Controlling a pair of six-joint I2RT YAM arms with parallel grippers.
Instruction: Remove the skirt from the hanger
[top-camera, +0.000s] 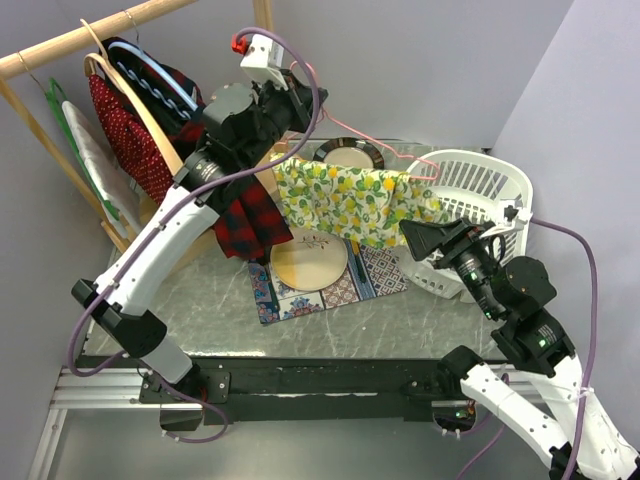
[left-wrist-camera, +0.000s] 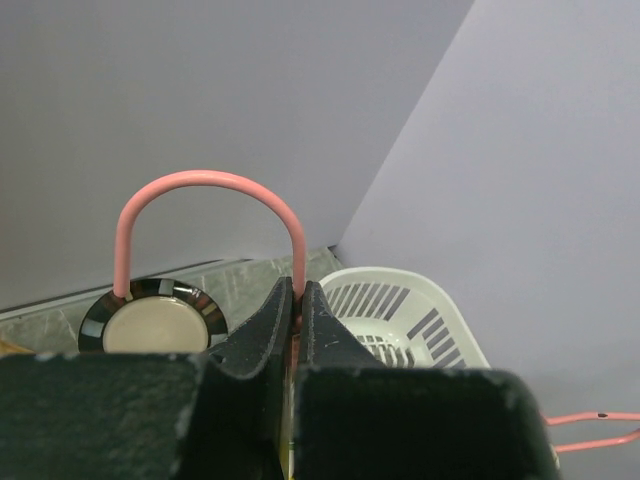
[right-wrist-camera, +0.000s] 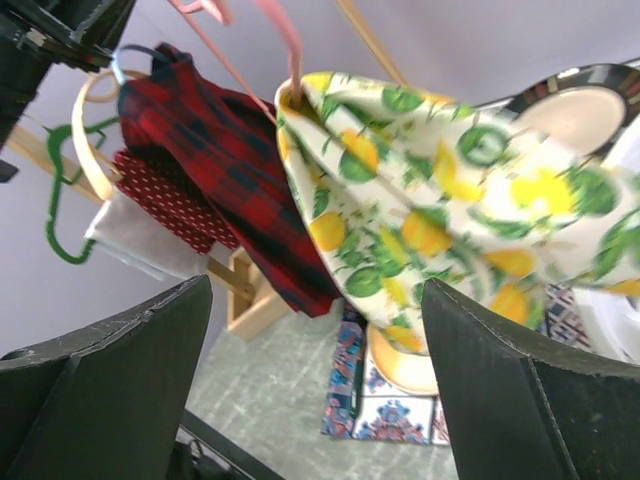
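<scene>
Jaws on the left gripper (left-wrist-camera: 298, 295) are pinched tight on the pink hanger (left-wrist-camera: 200, 180) at its hook, while the right gripper (right-wrist-camera: 315, 300) gapes wide and empty. The lemon-print skirt (top-camera: 345, 200) hangs from that hanger, stretched sideways toward the white basket (top-camera: 490, 180), its loose end just ahead of the right jaws, the nearer arm for pulling it off

Lemon-print skirt (top-camera: 350, 205) hanging on pink hanger (top-camera: 400, 153), white basket (top-camera: 497, 183) just beside

A robot lab mock-up (plain grey walls (top-camera: 420, 60)): clothes rack (top-camera: 60, 45), laundry basket (top-camera: 500, 170) staged.
</scene>
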